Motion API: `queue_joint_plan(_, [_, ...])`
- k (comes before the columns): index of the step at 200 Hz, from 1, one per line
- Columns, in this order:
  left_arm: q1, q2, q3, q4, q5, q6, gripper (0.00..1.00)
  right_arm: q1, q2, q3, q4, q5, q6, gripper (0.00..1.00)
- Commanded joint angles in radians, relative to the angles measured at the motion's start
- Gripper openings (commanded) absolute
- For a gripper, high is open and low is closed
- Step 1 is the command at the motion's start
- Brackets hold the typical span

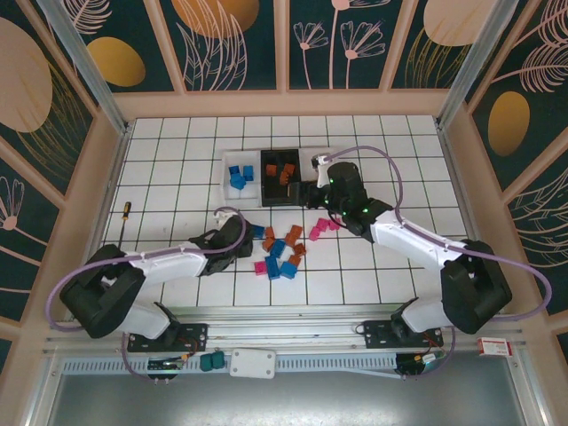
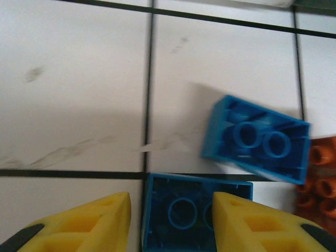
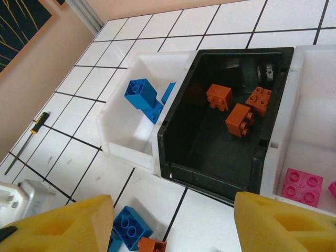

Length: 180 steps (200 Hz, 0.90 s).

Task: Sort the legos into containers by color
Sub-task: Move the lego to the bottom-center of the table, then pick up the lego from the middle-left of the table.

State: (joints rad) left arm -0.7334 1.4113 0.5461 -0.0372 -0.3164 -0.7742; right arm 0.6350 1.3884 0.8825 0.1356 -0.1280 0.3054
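Note:
An upside-down blue lego (image 2: 178, 210) lies on the floor tiles between the yellow fingers of my left gripper (image 2: 170, 210). The left finger stands a thin gap off it and the right finger covers its right end. A second blue lego (image 2: 257, 139) lies just beyond, beside an orange one (image 2: 323, 173). Loose legos (image 1: 280, 253) are scattered mid-floor by my left gripper (image 1: 244, 238). My right gripper (image 3: 173, 205) hangs open and holds nothing, before the black container (image 3: 210, 173), which holds orange legos (image 3: 239, 118). The left white container (image 3: 131, 142) holds blue ones (image 3: 142, 94), the right container (image 3: 302, 131) pink ones (image 3: 302, 184).
A screwdriver (image 1: 124, 213) lies at the left wall. A metal rail with a white box (image 1: 253, 362) and teal blocks (image 1: 211, 360) runs along the near edge. Wooden walls enclose the tiled floor.

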Motion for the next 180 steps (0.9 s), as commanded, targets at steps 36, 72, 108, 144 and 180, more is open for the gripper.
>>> queue_joint_plan(36, [0.004, -0.145, -0.013, -0.103, 0.024, -0.008, 0.63, 0.000, -0.022, -0.020, 0.042, 0.011, 0.014, 0.63])
queue_joint_plan(72, [-0.034, -0.114, 0.039, -0.127, 0.009, 0.024, 0.92, -0.001, -0.029, -0.027, 0.048, 0.009, 0.020, 0.63])
queue_joint_plan(108, [-0.037, -0.009, 0.007, -0.095, -0.036, 0.017, 0.92, -0.001, -0.040, -0.040, 0.050, 0.013, 0.024, 0.63])
queue_joint_plan(144, [-0.038, 0.073, -0.004, -0.026, -0.056, 0.015, 0.79, -0.001, -0.049, -0.036, 0.047, 0.015, 0.023, 0.63])
queue_joint_plan(180, [-0.038, 0.126, 0.011, 0.041, -0.058, 0.034, 0.66, -0.001, -0.052, -0.034, 0.047, 0.007, 0.029, 0.63])
